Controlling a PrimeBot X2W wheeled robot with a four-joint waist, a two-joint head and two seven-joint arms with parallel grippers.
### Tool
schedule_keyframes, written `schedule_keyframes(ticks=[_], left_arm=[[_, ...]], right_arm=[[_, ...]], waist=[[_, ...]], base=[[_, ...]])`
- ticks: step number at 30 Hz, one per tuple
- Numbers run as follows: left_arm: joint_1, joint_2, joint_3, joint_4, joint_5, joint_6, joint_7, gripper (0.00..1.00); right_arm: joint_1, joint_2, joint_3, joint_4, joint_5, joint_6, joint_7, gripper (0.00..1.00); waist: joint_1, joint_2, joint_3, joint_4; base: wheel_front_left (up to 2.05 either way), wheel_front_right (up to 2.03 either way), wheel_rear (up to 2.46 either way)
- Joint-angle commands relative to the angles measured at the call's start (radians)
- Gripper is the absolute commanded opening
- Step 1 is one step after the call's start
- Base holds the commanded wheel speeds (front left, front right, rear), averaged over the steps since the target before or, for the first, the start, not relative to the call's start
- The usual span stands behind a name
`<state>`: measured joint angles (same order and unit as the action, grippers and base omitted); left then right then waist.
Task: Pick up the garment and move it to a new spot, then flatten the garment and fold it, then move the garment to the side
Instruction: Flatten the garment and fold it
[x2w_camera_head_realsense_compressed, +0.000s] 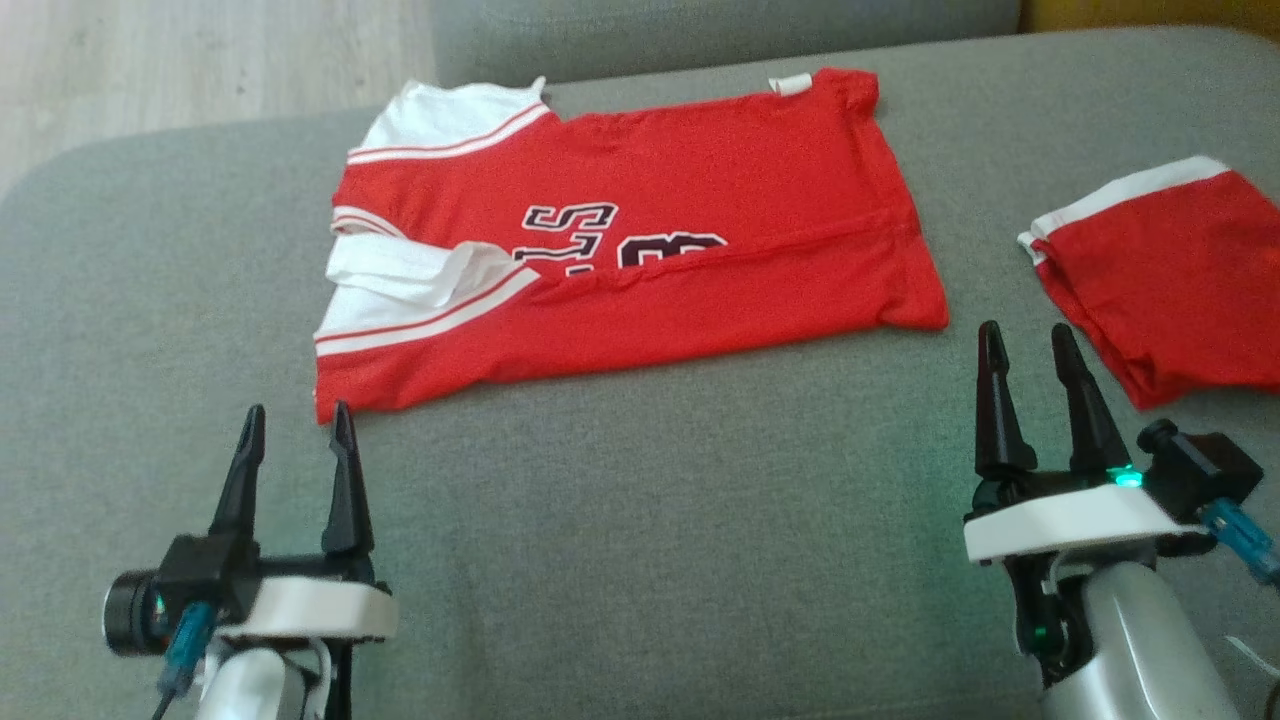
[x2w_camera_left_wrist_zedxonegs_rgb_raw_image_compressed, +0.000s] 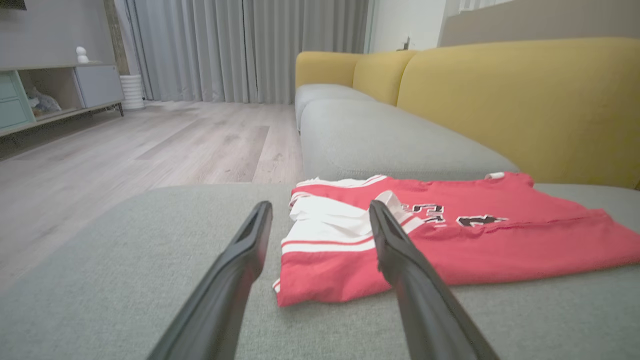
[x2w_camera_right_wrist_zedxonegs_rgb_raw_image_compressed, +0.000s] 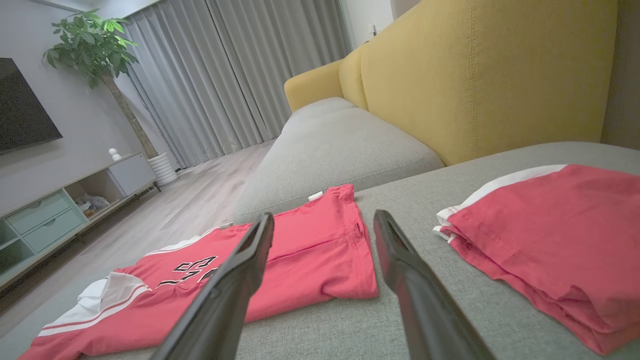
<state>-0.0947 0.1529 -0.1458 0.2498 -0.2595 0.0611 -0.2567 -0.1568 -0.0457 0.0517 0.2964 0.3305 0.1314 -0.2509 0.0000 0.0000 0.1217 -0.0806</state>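
On the grey sofa seat (x2w_camera_head_realsense_compressed: 640, 540) before us lies the garment (x2w_camera_head_realsense_compressed: 640, 250), a red jersey with white, red-striped sleeves and dark lettering across its chest. It rests flat, its long near edge folded up over the lower half of the lettering, one white sleeve tucked in at the left end and a small white tag (x2w_camera_head_realsense_compressed: 790, 84) showing at the far edge. Our left claw (x2w_camera_head_realsense_compressed: 297, 410) hangs at the lower left, its two dark fingers spread wide with nothing between them; its tips point at the garment's near left corner, very close to it, though we cannot tell whether they touch the cloth. Our right claw (x2w_camera_head_realsense_compressed: 1026, 330) is equally wide and empty, its tips just off the garment's near right corner. To its right lies a second folded red piece (x2w_camera_head_realsense_compressed: 1170, 270) with a white band, apart from the garment. Behind the seat rises a yellow backrest (x2w_camera_left_wrist_zedxonegs_rgb_raw_image_compressed: 500, 100), and past the sofa's left end we see pale wooden floor (x2w_camera_left_wrist_zedxonegs_rgb_raw_image_compressed: 125, 150) and grey curtains (x2w_camera_left_wrist_zedxonegs_rgb_raw_image_compressed: 240, 45)
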Motion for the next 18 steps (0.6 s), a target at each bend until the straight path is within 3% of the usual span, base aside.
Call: schedule_keyframes(ticks=[1, 10, 13, 18], left_arm=[[-0.067, 0.012, 0.043, -0.017, 0.010, -0.001, -0.005, 1.00], [-0.258, 0.051, 0.026, 0.209, 0.026, -0.034, 0.049, 1.00], [-0.309, 0.069, 0.023, 0.313, 0.027, -0.028, 0.135, 1.00], [-0.378, 0.088, 0.039, 0.415, 0.026, 0.002, 0.158, 1.00]], right_arm=[[-0.045, -0.005, 0.024, -0.040, 0.002, -0.001, -0.011, 1.00], [-0.077, -0.005, 0.028, -0.069, 0.012, -0.001, -0.011, 1.00], [-0.083, -0.005, 0.034, -0.070, 0.016, -0.001, -0.011, 1.00], [-0.102, -0.005, 0.024, -0.052, 0.027, -0.001, -0.011, 1.00]], waist=[[0.0000, 0.0000, 0.020, -0.006], [0.0000, 0.0000, 0.145, -0.021], [0.0000, 0.0000, 0.172, -0.032], [0.0000, 0.0000, 0.207, -0.049]], base=[[0.00, 0.00, 0.00], [0.00, 0.00, 0.00], [0.00, 0.00, 0.00], [0.00, 0.00, 0.00]])
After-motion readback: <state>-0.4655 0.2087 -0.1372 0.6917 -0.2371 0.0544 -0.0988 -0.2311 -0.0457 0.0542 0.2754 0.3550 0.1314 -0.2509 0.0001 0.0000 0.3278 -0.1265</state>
